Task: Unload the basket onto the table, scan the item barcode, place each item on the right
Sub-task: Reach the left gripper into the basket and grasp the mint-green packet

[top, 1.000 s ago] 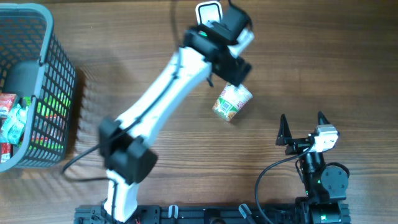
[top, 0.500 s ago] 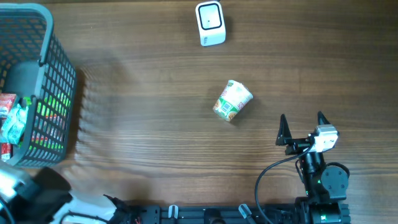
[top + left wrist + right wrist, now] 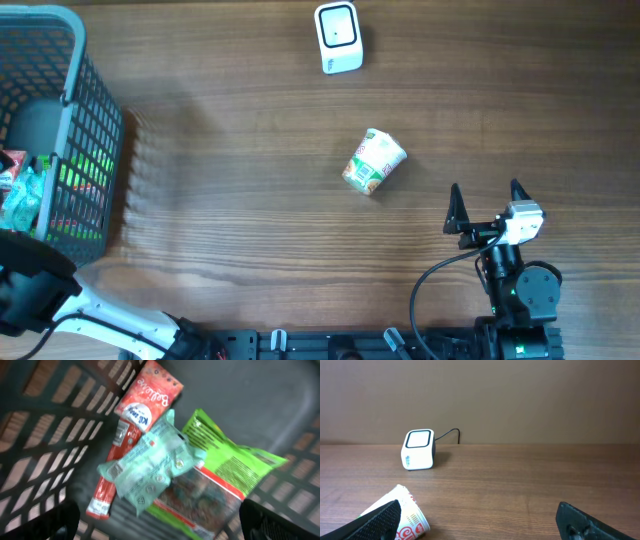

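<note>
Cup noodle lies alone on the table, and both grippers stand open.

The cup noodle (image 3: pixel 374 162) lies on its side near the middle of the wooden table (image 3: pixel 250 200), its white top end turned to the far right. Its wall is white with green print in the overhead view and red letters in the right wrist view; no barcode can be made out. The white scanner (image 3: pixel 338 37) stands at the far edge, well apart from the cup. The right gripper (image 3: pixel 486 190) rests at the near right with its jaws wide apart, holding nothing. The left gripper (image 3: pixel 160 522) hangs over the grey basket (image 3: pixel 75 120) at the left, jaws also spread wide and gripping nothing, above a red pack (image 3: pixel 135 425), a pale mint packet (image 3: pixel 150 465) and a bright green bag (image 3: pixel 225 460).
</note>
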### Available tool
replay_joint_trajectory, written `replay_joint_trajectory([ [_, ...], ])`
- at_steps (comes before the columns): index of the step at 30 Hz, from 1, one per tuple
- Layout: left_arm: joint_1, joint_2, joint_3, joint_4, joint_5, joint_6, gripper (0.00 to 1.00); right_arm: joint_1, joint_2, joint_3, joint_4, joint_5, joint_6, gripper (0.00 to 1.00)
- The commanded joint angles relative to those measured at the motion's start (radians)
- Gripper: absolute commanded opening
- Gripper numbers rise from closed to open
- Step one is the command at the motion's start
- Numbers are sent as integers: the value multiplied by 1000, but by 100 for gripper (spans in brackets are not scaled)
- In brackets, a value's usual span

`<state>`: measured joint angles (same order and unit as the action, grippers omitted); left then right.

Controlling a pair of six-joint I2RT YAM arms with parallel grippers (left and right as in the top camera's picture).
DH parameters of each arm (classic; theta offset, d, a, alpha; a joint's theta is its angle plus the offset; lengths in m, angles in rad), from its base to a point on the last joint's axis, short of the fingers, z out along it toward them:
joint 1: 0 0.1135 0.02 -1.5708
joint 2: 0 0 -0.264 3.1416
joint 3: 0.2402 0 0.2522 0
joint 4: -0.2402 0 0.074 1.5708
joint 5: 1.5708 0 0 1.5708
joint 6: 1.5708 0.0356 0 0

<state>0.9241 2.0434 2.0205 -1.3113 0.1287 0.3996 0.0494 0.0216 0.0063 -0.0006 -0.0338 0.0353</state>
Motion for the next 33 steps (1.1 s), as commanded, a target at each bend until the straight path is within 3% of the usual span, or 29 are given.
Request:
replay_joint_trajectory([
  [1,3,6,-88,99,-30,17,100,-4,-6,-1,3,-12,-9,100],
  [12,3,6,-156,163,-29,140,100,-4,-6,-1,3,-12,-9,100],
  [29,3,6,-510,529,-29,147,100,-4,-6,-1,3,-12,-9,100],
  [30,3,6,-533,543,-29,148,94,-4,-6,-1,3,-12,-9,100],
  [31,3,6,-541,545,-29,147,82,-4,-6,-1,3,-12,-9,100],
  [32,3,5,-541,546,-30,147,68,-4,-6,-1,3,-13,-9,99],
  [33,3,-2,-536,549,-43,147,43,-4,-6,-1,3,-13,-9,99],
])
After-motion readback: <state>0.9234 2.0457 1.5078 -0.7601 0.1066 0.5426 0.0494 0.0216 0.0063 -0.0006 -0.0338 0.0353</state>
